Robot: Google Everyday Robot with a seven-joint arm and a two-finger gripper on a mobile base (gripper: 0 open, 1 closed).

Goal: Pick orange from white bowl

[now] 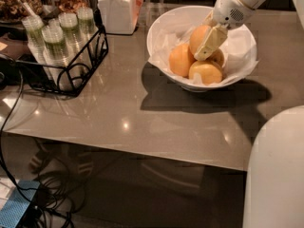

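The robot's hand [207,43] hung inside the white bowl [164,19] on the far right of the bench [156,122], laid against the topmost orange [196,34]. That fruit sat on three other oranges [180,60] amid crumpled paper [240,46]. Whether the hand had clamped it could not be told. Smooth, firm and fairly heavy, the fruit looked liable to slip from a light pinch, so a hold across its widest middle seemed best. The glossy grey bench also carried a wire rack of cups [66,56] and a lidded jar [118,8], both well apart from the bowl. Cables [12,127] trailed below.
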